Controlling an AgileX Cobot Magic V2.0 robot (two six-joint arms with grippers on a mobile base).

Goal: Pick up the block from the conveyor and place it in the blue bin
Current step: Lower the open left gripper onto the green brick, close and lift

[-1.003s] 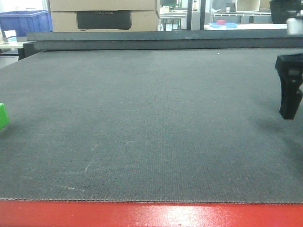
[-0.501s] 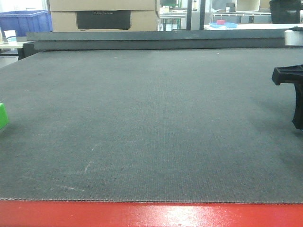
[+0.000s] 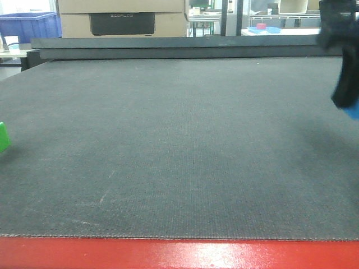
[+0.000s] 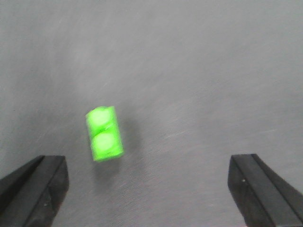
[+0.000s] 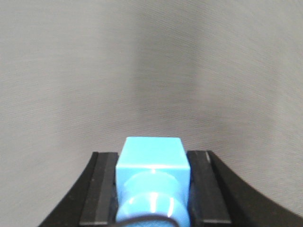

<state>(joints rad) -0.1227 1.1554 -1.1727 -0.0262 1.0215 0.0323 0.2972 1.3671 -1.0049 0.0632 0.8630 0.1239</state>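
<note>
A small bright green block (image 4: 104,133) with two round studs lies on the dark grey conveyor (image 3: 179,140); in the front view the block (image 3: 2,136) shows only at the far left edge. My left gripper (image 4: 147,163) hovers above the belt, open, with the block ahead of its left finger (image 4: 40,184) and touching neither finger. My right gripper (image 5: 151,158) is shut on a light blue block (image 5: 152,165). In the front view that gripper (image 3: 345,84) is a blurred shape at the far right, lifted off the belt, with a bit of the blue block (image 3: 353,112) at its tip.
A red metal frame (image 3: 179,253) edges the belt's near side. A blue bin (image 3: 31,25) stands on a table beyond the belt at the back left, next to a cardboard box (image 3: 123,17). A raised grey rail (image 3: 185,47) closes the far end.
The right gripper has risen from near the belt to the upper right, now blurred, with blue showing at its tip. The green block has not moved in the front view.
</note>
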